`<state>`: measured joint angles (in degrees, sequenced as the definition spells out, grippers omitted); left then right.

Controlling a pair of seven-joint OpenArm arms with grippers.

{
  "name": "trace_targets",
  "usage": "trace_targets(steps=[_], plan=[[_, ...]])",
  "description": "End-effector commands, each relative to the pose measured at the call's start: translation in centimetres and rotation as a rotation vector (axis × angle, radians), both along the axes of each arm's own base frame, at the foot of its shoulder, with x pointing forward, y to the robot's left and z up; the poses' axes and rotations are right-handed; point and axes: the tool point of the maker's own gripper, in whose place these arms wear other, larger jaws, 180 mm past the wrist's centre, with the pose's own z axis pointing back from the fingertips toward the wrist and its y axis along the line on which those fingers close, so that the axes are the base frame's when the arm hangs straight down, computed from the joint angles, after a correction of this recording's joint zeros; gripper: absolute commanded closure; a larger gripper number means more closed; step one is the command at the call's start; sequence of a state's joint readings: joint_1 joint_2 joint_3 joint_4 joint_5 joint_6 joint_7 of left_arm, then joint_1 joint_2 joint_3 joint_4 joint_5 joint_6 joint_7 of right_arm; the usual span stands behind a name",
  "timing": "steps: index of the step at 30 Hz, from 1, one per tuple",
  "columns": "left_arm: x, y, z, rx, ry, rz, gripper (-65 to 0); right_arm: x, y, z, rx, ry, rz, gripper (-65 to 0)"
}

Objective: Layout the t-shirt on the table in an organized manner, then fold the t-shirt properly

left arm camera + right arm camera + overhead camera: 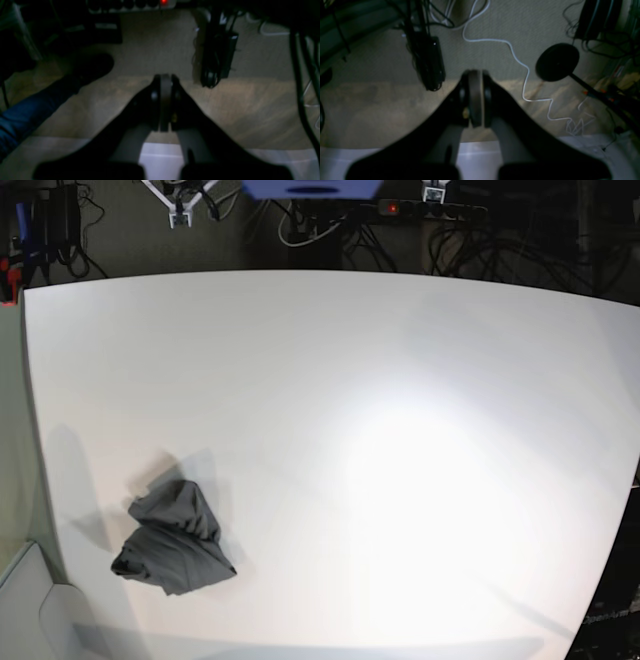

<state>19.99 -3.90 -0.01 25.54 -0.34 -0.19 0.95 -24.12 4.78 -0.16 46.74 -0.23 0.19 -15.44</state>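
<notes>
**Crumpled shirt, both arms off the table**

Looking down from the base view, you see only bits of both arms at the top edge; the wrist cameras show the grippers. Both wrist pictures are dim and blurred, aimed past the table edge at the floor, so cables and dark shapes there are hard to make out.

You have one t-shirt (pixel 173 538), bunched in a heap on the table (pixel 400 430) near the base view's lower left corner; its sleeves and neck cannot be told apart. Nothing else lies on the tabletop.

The left gripper (pixel 165 78) is clenched, pads together, empty. The right gripper (pixel 475 75) is likewise clenched on nothing.

Around them: a power strip (pixel 132 6) with a red light, a blue-trousered leg (pixel 32 112), a white cord (pixel 520 62) and a round black base (pixel 557 62).
</notes>
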Motion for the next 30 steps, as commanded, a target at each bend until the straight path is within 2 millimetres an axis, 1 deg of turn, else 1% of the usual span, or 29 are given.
trace_targets(steps=[1, 2, 3, 5, 6, 8, 9, 11, 13, 15, 17, 18, 20, 22, 25, 27, 28, 29, 30], plan=[[-0.6, -0.1, 0.1, -0.003, 0.001, 0.003, -0.1, -1.6, -0.8, 0.3, -0.013, 0.028, 0.008, 0.0], [-0.9, 0.0, 0.1, -0.001, 0.006, 0.002, -0.1, -1.7, -1.0, 0.4, -0.015, 0.025, 0.011, 0.0], [-1.0, 0.6, 0.2, 0.009, 0.006, -0.002, -0.1, -1.8, -1.0, 0.6, -0.017, 0.022, 0.013, 0.0], [-2.2, 1.0, 0.4, 0.014, 0.02, -0.004, -0.1, -1.9, -1.3, 1.0, -0.022, 0.015, 0.019, 0.0], [-2.4, 1.1, 0.5, 0.014, 0.02, -0.005, -0.1, -2.0, -1.4, 1.1, -0.023, 0.012, 0.021, 0.0], [-2.0, 1.7, 1.0, 0.022, -0.011, -0.016, -0.1, -2.0, -1.8, 1.4, -0.028, 0.007, 0.028, 0.0], [-2.0, 1.8, 1.4, 0.022, -0.026, -0.021, -0.1, -2.0, -1.8, 1.5, -0.028, 0.004, 0.029, 0.0], [-0.9, 2.3, 2.6, 0.029, -0.085, -0.034, -0.1, -2.2, -1.7, 1.9, -0.028, -0.005, 0.034, 0.0], [0.2, 2.3, 4.0, 0.022, -0.146, -0.03, -0.1, -2.2, -1.4, 2.3, -0.008, -0.016, 0.045, 0.0], [1.0, 2.7, 5.1, 0.015, -0.189, -0.002, -0.1, -2.1, -0.5, 2.8, 0.045, -0.016, 0.065, 0.0], [1.5, 3.2, 5.7, 0.01, -0.212, 0.022, -0.1, -1.7, 0.2, 3.2, 0.08, -0.012, 0.085, 0.0], [1.6, 3.7, 5.7, 0.015, -0.21, 0.03, -0.1, -1.5, 0.2, 3.6, 0.083, -0.013, 0.085, 0.0], [0.9, 4.0, 5.6, 0.017, -0.168, 0.041, -0.1, -0.7, -0.2, 4.4, 0.073, -0.032, 0.076, 0.0], [0.5, 4.3, 5.5, 0.023, -0.136, 0.036, -0.1, 0.0, -0.2, 5.2, 0.07, -0.054, 0.083, 0.0], [0.7, 4.4, 5.5, 0.026, -0.139, 0.033, -0.1, 1.3, -0.2, 6.1, 0.066, -0.091, 0.096, 0.0], [0.7, 4.4, 5.5, 0.025, -0.139, 0.034, -0.1, 2.1, -0.4, 6.2, 0.061, -0.106, 0.101, 0.0], [0.9, 4.4, 5.6, 0.024, -0.143, 0.034, -0.1, 2.4, -0.7, 6.3, 0.054, -0.107, 0.108, 0.0], [1.1, 4.4, 5.7, 0.024, -0.15, 0.027, -0.1, 2.6, -1.7, 6.5, 0.036, -0.099, 0.123, 0.0], [1.4, 4.3, 5.9, 0.022, -0.161, 0.025, -0.1, 2.9, -2.2, 6.8, 0.028, -0.098, 0.133, 0.0]])
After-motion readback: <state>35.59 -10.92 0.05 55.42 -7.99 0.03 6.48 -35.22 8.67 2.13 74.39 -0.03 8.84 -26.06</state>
